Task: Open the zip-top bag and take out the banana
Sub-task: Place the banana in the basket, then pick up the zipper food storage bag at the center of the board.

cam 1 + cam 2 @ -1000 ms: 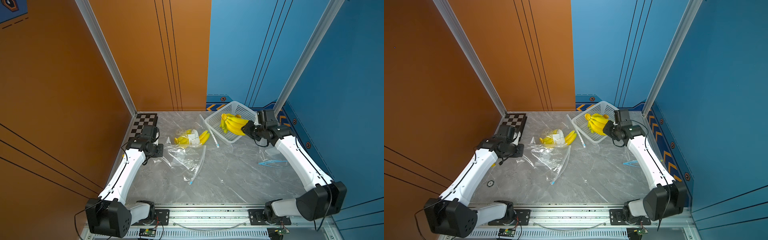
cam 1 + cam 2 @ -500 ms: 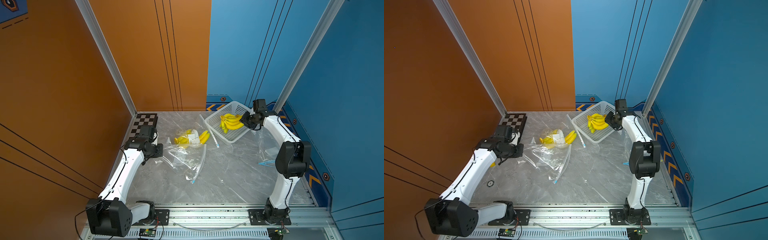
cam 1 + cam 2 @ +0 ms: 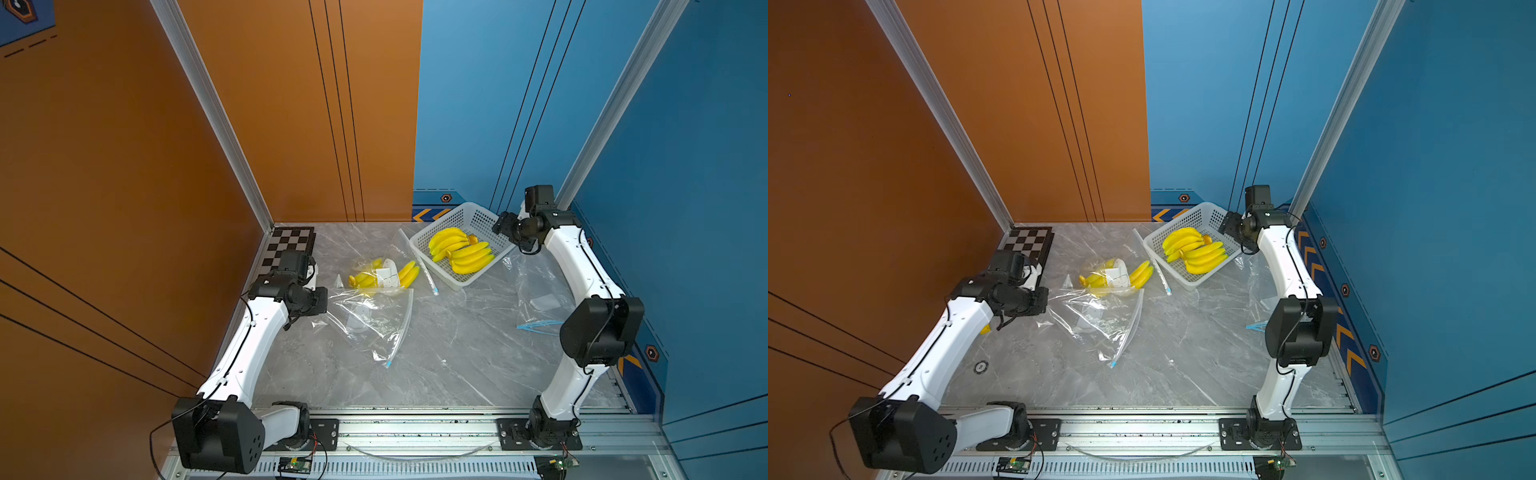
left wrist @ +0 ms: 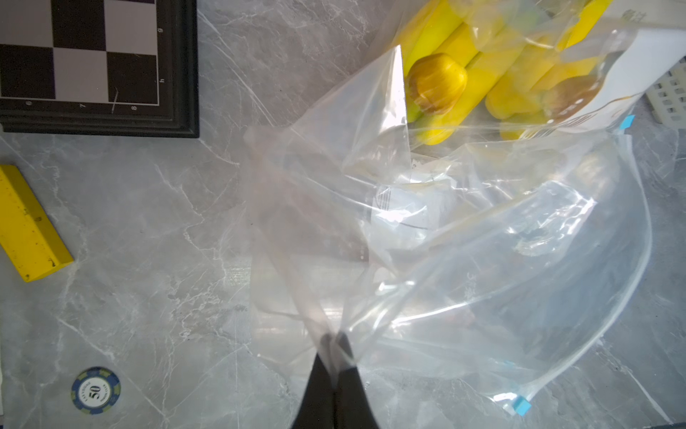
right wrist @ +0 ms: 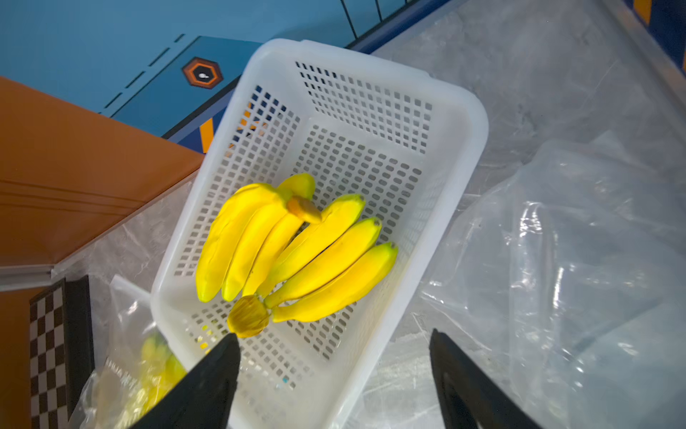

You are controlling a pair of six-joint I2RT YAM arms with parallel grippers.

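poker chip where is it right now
In a top view the poker chip lies on the table's left side, close beside the left arm, between the yellow block and the front rail.

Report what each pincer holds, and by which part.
Left pincer: shut on the clear zip-top bag, pinching bunched film away from the zip strip. Right pincer: open, holding nothing.

The left arm (image 3: 253, 345) and right arm (image 3: 575, 266) are smooth white shells joined by bulky matte-black housings; the housing (image 3: 216, 436) farthest from the left gripper (image 4: 336, 340) is pierced with round holes. Thin black cables (image 3: 249, 316) run back from each wrist along the white links. The right gripper (image 5: 334, 334), like the left, has plain black tapering fingers (image 5: 208, 379), and each arm's far end sits on a black, screwed-down base plate (image 3: 509, 434).
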